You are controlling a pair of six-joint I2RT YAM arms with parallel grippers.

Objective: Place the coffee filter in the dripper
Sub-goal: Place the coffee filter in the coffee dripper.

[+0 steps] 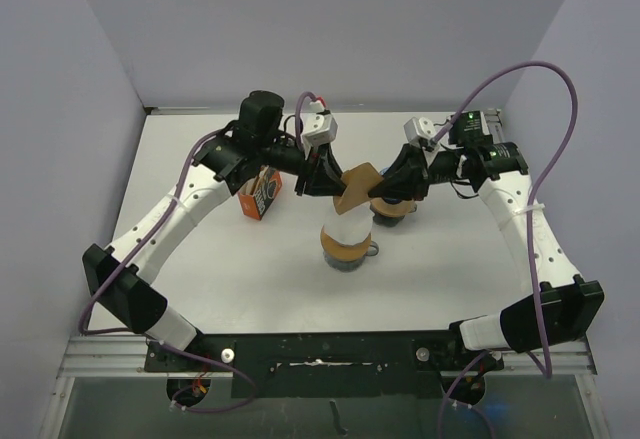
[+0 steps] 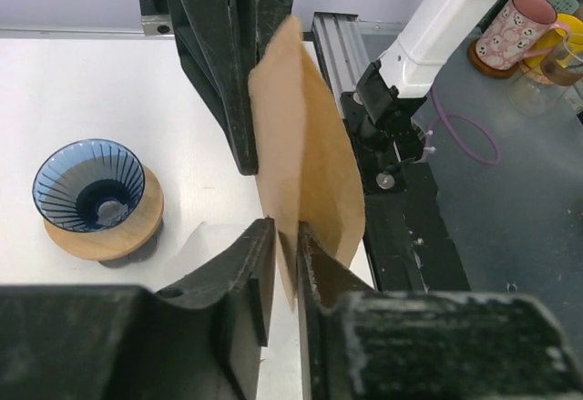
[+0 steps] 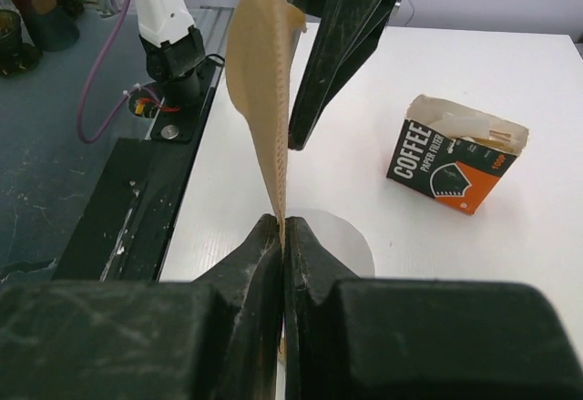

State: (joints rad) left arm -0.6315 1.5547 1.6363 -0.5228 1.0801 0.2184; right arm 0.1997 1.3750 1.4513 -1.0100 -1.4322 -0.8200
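Note:
A brown paper coffee filter (image 1: pixel 357 187) hangs in the air above the table's middle, held from both sides. My left gripper (image 1: pixel 325 181) is shut on its left edge; in the left wrist view the jaws (image 2: pixel 284 231) pinch the filter (image 2: pixel 305 145). My right gripper (image 1: pixel 395 187) is shut on its right edge; in the right wrist view the jaws (image 3: pixel 282 227) clamp the filter (image 3: pixel 260 81) edge-on. The blue glass dripper (image 2: pixel 89 186) sits on a wooden ring on the table. In the top view the dripper (image 1: pixel 390 212) is partly hidden under my right gripper.
An orange and black coffee filter box (image 1: pixel 262 197) stands open left of the grippers; it also shows in the right wrist view (image 3: pixel 455 154). A white and brown cup-like vessel (image 1: pixel 345 244) stands just below the held filter. Purple walls surround the table.

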